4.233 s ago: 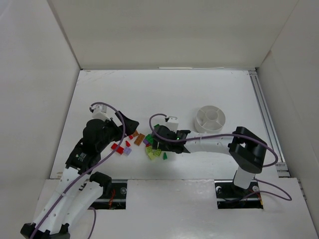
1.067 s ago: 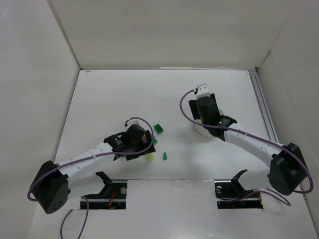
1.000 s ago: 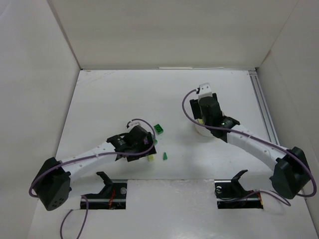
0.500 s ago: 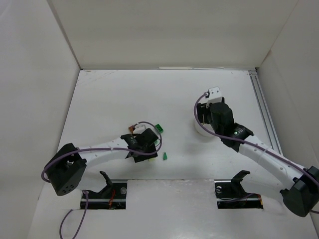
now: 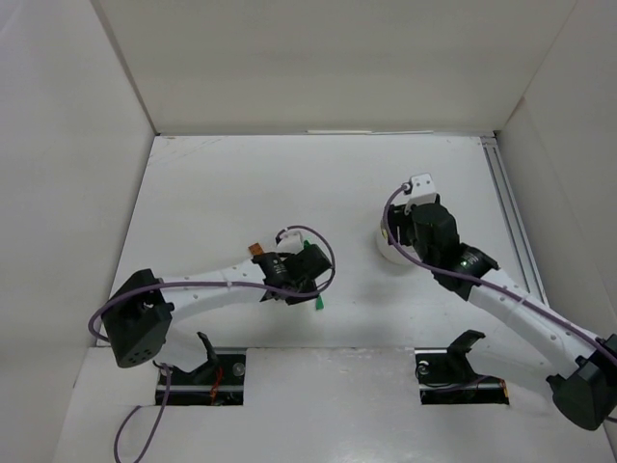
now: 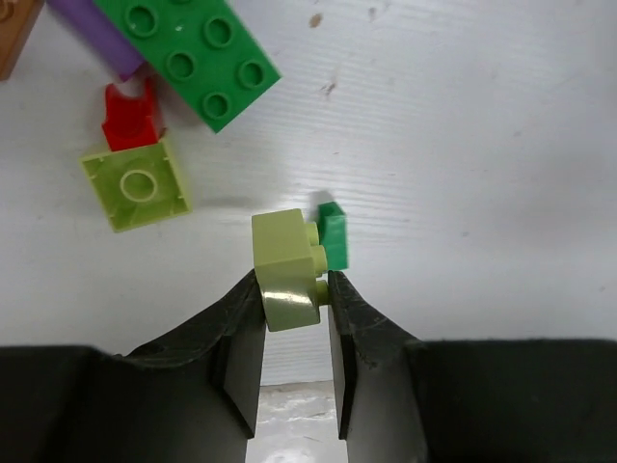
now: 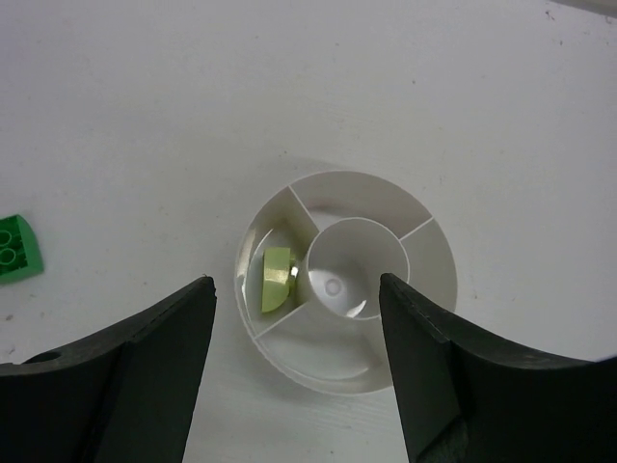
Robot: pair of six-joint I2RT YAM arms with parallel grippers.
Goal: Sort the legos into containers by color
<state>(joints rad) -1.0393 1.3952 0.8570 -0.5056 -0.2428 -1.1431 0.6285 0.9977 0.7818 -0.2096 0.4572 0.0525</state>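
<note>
Left claw [image 6: 294, 299] pinches a lime brick [image 6: 284, 253]; lift straight, sparing the green piece [image 6: 334, 241] at 3 o'clock. Right claw [image 7: 294, 289] wide.

I can't read any writing, number or brand anywhere here. The studs on the green brick [image 6: 188, 53] and on the lime brick [image 6: 286, 270] are clear but show no mark. The white dish [image 7: 333, 362] shows no label I can read.
</note>
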